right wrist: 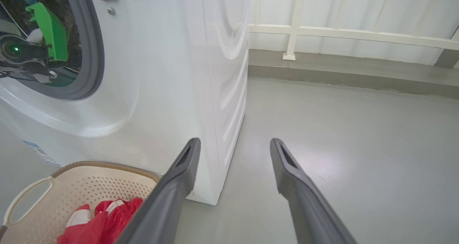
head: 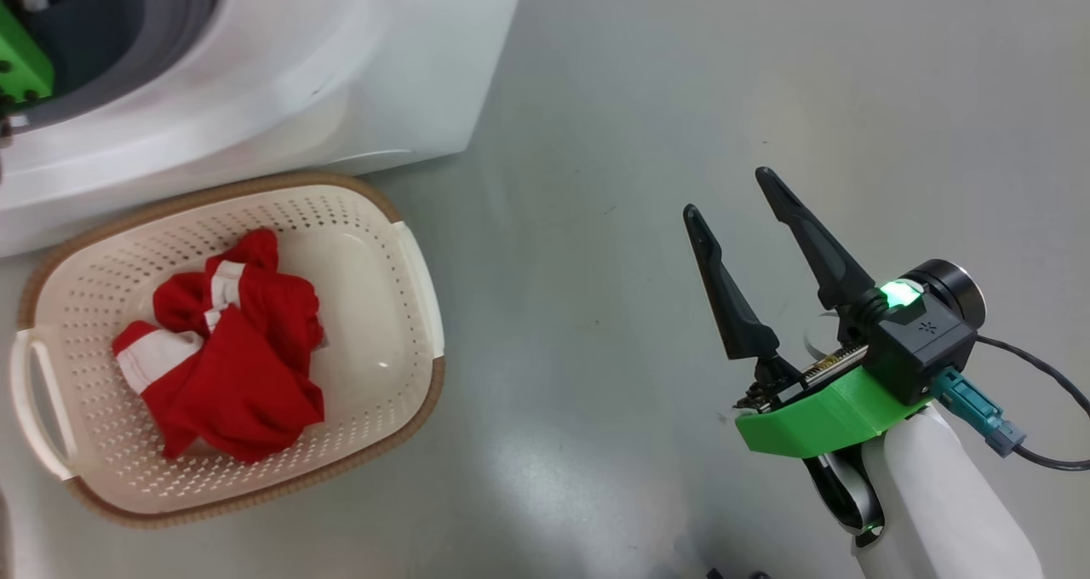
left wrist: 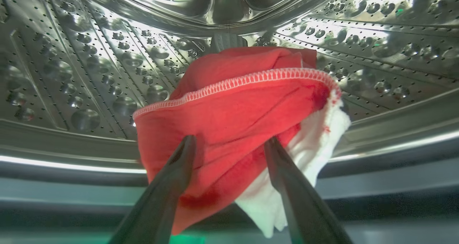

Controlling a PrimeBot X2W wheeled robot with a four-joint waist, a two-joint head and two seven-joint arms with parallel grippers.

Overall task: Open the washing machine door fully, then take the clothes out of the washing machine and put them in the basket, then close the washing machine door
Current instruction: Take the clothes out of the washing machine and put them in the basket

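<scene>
Floor [right wrist: 358,140]: smooth grey coating, slightly glossy, no seams visible. Pale diffuse glare patches [head: 511,477] on it, no hard shadows, lighting soft and even. A few small dark scuffs [head: 609,211]. Far side: raised grey kerb [right wrist: 340,71] runs along the floor edge. White rail frame [right wrist: 344,34] stands on the kerb, one post on a foot plate [right wrist: 289,55]. Behind the frame hangs a white pleated curtain [right wrist: 376,7].

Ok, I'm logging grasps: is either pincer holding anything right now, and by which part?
Nothing is held. The left pincer stands open astride the red garment in the drum; the right pincer is open and empty.
</scene>
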